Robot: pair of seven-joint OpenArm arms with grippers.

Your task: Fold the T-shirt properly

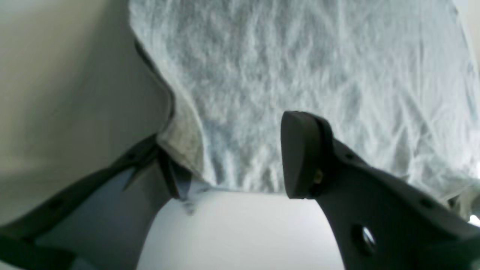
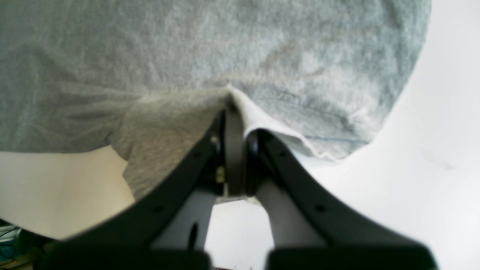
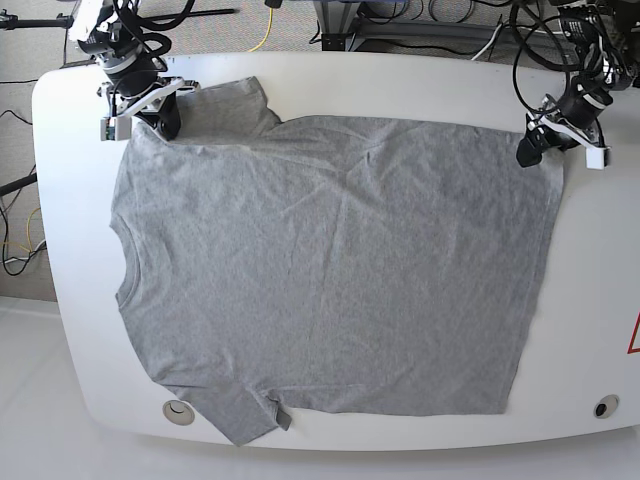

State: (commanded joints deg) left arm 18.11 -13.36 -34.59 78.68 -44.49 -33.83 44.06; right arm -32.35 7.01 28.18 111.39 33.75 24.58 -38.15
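1. T-shirt point(image 3: 330, 270), heather grey and plain side up, lies spread nearly flat across the white bench point(image 3: 600, 300), neck toward the bench's left edge in the base view and hem toward the right edge.
2. One sleeve reaches toward the far left corner of the bench; the other sleeve lies at the near edge, its tip close to a small round fitting point(image 3: 179, 409) in the benchtop.
3. The right claw point(image 2: 233, 112) is at the far left corner, closed on a pinch of T-shirt fabric at the shoulder beside the far sleeve; the cloth bunches up around its fingertips.
4. The left claw point(image 1: 232, 165) is at the far right corner of the shirt, at the hem. Its jaws stand apart, with the hem corner lying between them; one finger point(image 1: 300, 153) rests over the fabric, and the other sits at the fabric's edge.
5. Shallow wrinkles run across the shirt's body.
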